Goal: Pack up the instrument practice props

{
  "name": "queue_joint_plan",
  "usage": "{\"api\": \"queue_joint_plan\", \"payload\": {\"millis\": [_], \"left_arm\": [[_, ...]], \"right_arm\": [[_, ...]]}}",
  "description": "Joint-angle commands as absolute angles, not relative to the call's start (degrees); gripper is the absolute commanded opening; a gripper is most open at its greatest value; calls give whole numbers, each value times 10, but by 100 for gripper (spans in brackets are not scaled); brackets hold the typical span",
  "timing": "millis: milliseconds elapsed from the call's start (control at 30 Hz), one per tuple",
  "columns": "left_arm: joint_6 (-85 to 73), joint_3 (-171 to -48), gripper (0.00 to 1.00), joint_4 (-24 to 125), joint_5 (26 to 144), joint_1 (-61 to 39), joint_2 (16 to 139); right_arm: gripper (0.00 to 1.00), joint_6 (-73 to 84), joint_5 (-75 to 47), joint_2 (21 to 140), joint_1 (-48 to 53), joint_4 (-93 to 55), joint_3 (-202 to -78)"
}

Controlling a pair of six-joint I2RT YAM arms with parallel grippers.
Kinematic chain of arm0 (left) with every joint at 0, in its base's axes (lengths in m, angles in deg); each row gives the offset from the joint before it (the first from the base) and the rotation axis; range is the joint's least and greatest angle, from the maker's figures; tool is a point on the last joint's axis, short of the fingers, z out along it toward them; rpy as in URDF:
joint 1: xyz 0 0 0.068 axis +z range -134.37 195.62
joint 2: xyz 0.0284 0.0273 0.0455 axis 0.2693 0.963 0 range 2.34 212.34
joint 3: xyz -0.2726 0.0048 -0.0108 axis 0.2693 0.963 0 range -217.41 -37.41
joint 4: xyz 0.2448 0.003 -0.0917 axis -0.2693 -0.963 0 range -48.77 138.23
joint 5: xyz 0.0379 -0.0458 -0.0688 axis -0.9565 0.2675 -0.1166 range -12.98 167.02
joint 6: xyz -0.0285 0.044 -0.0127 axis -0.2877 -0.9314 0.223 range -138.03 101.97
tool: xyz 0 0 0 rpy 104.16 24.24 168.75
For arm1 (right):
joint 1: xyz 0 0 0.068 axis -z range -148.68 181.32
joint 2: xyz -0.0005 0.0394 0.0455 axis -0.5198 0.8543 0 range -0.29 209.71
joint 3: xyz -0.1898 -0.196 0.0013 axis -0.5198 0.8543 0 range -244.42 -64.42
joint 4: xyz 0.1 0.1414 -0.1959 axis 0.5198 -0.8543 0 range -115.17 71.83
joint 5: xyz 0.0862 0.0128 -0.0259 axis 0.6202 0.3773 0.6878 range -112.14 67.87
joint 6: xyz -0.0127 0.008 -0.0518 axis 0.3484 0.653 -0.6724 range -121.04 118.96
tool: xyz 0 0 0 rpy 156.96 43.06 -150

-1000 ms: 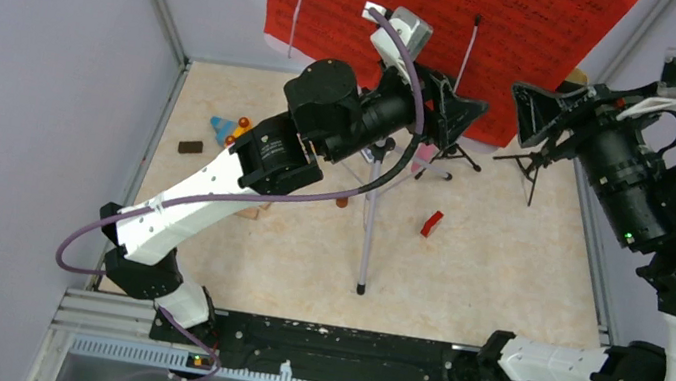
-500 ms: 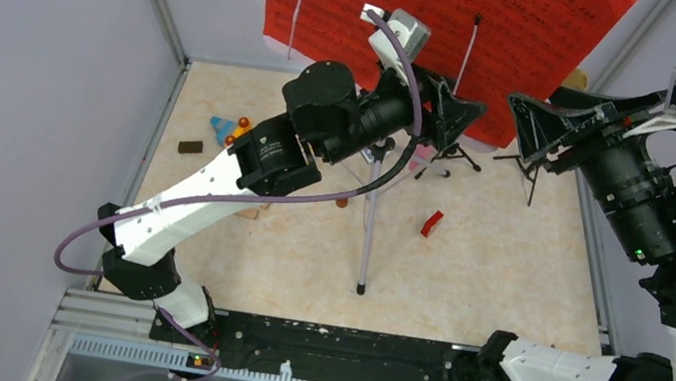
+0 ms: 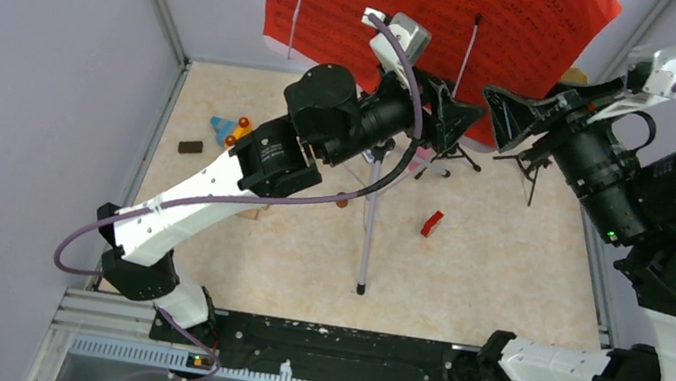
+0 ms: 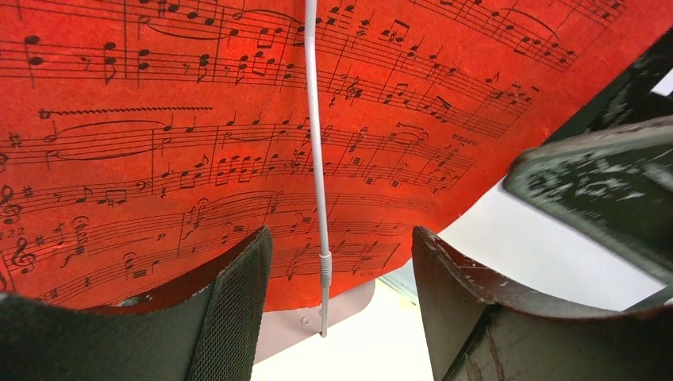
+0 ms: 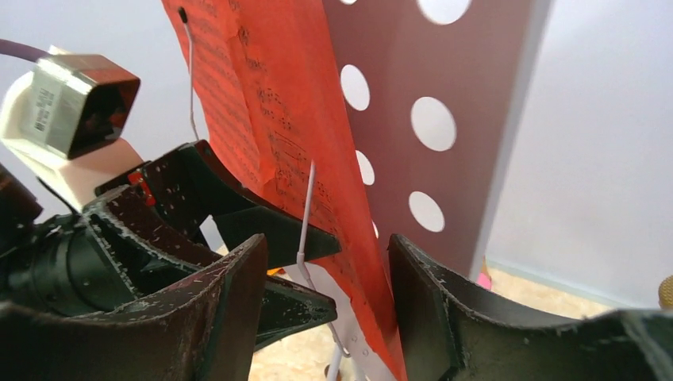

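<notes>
Paper was the weak point: the red sheet-music pages [image 3: 440, 24] leaned on the grey hole-punched tray [image 5: 444, 119] atop the silver tripod pole [image 3: 368, 225], pinned under a thin white retaining wire [image 4: 315, 159]. The left gripper [image 4: 341, 246] hung just in front of the pages' lower edge, jaws well apart and empty, the wire centred between them. The right gripper [image 5: 327, 246] stood at the pages' right edge, likewise spread with nothing gripped; the paper's edge ran between its jaws, apparently untouched. A pull while the wire lay across the pages would probably have torn or crumpled them, a sideways shove might have tipped the tray on its slim pole, and the two grippers, near each other beside the pages, could have collided. Only the overhead view showed the pole's foot and the small black mic tripods [image 3: 531, 169] below the pages; the left wrist view best showed the printed notes and the wire's lower tip; only the right wrist view showed the tray's holes behind the pages.
</notes>
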State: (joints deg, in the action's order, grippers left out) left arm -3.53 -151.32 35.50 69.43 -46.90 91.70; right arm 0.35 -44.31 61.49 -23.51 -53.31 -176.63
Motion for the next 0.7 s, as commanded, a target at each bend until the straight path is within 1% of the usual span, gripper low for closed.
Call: {"api": "queue_joint_plan", "payload": {"millis": [0, 133, 300, 400, 567, 667], "left_arm": [[-45, -1509, 70, 396, 684, -471, 888], [-40, -1492, 69, 423, 669, -472, 877], [-43, -1489, 66, 454, 646, -472, 874], [-47, -1495, 65, 463, 639, -472, 881], [-48, -1502, 64, 471, 635, -472, 895], [-44, -1502, 60, 476, 630, -472, 899]], "right_arm": [[56, -8, -439, 632, -232, -512, -1788], [49, -25, -441, 641, -233, -507, -1790], [32, -27, -446, 639, -233, -490, -1780], [25, -29, -451, 636, -233, -482, -1774], [9, -32, -458, 630, -232, -476, -1766], [3, -33, -460, 630, -232, -479, -1765]]}}
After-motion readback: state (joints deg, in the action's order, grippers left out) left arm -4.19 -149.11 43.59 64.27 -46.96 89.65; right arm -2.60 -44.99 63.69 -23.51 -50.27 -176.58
